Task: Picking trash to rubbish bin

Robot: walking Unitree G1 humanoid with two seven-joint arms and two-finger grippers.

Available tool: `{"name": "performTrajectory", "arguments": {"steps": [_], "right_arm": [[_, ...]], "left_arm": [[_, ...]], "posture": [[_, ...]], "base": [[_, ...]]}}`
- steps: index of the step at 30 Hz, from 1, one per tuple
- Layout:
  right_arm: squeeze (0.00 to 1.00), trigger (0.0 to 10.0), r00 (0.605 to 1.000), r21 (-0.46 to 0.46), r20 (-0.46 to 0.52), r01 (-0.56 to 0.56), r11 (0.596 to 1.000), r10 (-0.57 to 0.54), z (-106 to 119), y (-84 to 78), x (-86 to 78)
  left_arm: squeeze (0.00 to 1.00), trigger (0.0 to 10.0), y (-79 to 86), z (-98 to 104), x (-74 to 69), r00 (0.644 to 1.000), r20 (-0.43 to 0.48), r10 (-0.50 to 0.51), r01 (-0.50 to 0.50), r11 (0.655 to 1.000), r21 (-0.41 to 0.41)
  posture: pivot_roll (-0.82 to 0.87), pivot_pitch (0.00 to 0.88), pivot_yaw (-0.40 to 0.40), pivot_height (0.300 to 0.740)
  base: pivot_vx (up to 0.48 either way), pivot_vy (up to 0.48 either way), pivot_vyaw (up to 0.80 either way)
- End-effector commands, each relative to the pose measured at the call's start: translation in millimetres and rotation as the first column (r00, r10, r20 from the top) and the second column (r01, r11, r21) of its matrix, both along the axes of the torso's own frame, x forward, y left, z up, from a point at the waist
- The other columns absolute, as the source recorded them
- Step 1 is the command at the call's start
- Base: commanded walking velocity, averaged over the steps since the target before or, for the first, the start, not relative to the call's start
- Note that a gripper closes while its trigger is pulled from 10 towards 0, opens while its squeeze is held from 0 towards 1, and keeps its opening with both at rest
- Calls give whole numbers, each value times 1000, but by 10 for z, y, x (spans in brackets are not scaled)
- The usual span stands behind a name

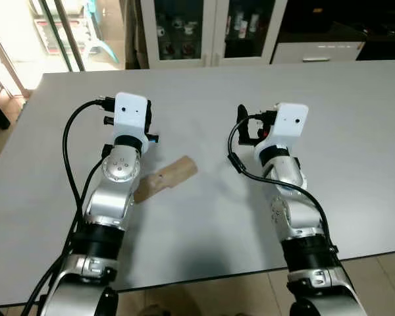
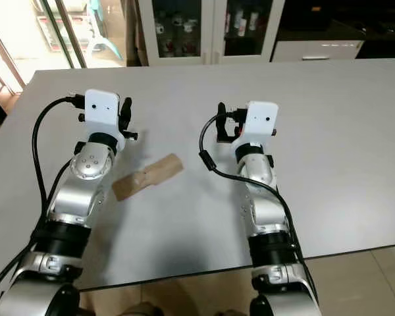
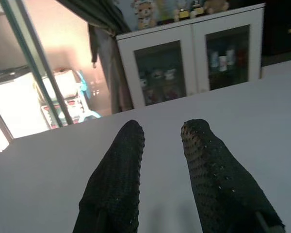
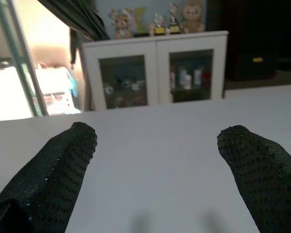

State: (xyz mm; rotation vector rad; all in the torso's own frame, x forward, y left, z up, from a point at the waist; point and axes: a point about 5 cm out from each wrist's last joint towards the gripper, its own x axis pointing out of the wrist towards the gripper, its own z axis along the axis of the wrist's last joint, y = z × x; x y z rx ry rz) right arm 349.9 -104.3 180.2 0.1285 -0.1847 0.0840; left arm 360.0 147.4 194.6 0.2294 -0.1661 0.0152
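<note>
Both grippers hover low over a grey table, pointing toward its far edge. In the left wrist view the left gripper has its two black fingers a narrow gap apart, holding nothing, with bare tabletop beneath them. In the right wrist view the right gripper has its fingers spread wide, also holding nothing. The trash, a tan, crumpled paper-like roll, lies on the table between the two silver arms, closer to the left arm; its near end sits just beside or partly under that arm's forearm, while its far end angles right toward the table's middle. It lies nearer the robot than either gripper's fingertips, and neither gripper touches it. Beyond the far edge of the table stands a white cabinet with glass doors and small items on its shelves; to the far left is a bright glass door.
</note>
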Motion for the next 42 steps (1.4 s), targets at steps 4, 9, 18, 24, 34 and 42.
{"name": "performTrajectory", "arguments": {"steps": [4,9,18,24,34,42], "right_arm": [[0,10000,1000,-6,-7,-22,1000,22,21,53,-1],[0,10000,1000,-11,-9,-25,1000,25,24,42,15],[0,10000,999,-16,-8,-34,999,34,46,71,24],[0,10000,1000,-16,-11,-20,1000,20,38,28,30],[0,10000,996,-72,-75,-51,996,45,-45,-72,37],[0,10000,945,-125,-260,-238,963,199,-243,-158,-22]], "left_arm": [[0,10000,26,5,-3,1000,-5,8,-8,1000,-3],[0,10000,32,-2,-8,1000,-4,13,-13,1000,-7],[0,10000,30,32,10,1000,9,2,-2,1000,-19],[0,10000,-44,1,17,998,-7,-68,68,998,-16],[0,10000,3,38,67,968,-100,-230,240,965,102],[0,10000,238,-68,-4,930,-211,-301,340,923,182]], "posture": [[-8,115,-15,740],[-5,111,-22,740],[-8,101,-17,740],[-24,88,5,740],[-15,68,22,740],[7,66,28,740]], "base": [[356,0,0],[356,0,0],[277,0,0],[0,0,0],[0,0,0],[0,0,0]]}}
